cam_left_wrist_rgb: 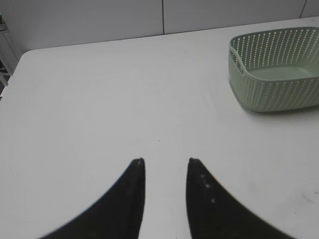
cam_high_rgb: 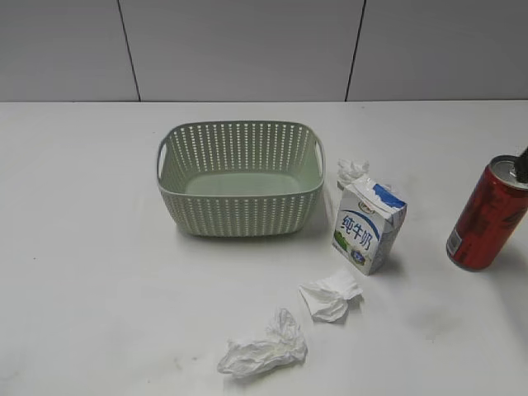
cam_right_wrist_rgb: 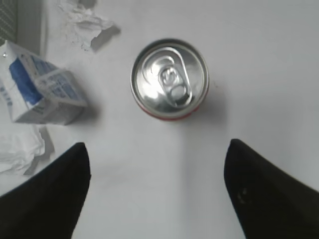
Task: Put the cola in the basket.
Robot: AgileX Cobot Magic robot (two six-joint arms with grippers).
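The cola [cam_high_rgb: 485,216] is a tall red can with a silver top. It stands upright at the right edge of the white table, well right of the basket. The right wrist view looks straight down on its silver top and pull tab [cam_right_wrist_rgb: 169,79]. My right gripper [cam_right_wrist_rgb: 158,143] is wide open above the can and touches nothing; only a dark tip of it [cam_high_rgb: 522,167] shows over the can in the exterior view. The pale green basket [cam_high_rgb: 239,213] stands empty at the middle back and also shows in the left wrist view [cam_left_wrist_rgb: 274,89]. My left gripper [cam_left_wrist_rgb: 166,160] is open and empty over bare table, left of the basket.
A blue-white milk carton [cam_high_rgb: 368,227] stands between basket and can, and also shows in the right wrist view [cam_right_wrist_rgb: 42,89]. Crumpled white paper [cam_high_rgb: 353,171] lies behind the carton, in front of it [cam_high_rgb: 332,295] and near the front edge [cam_high_rgb: 262,348].
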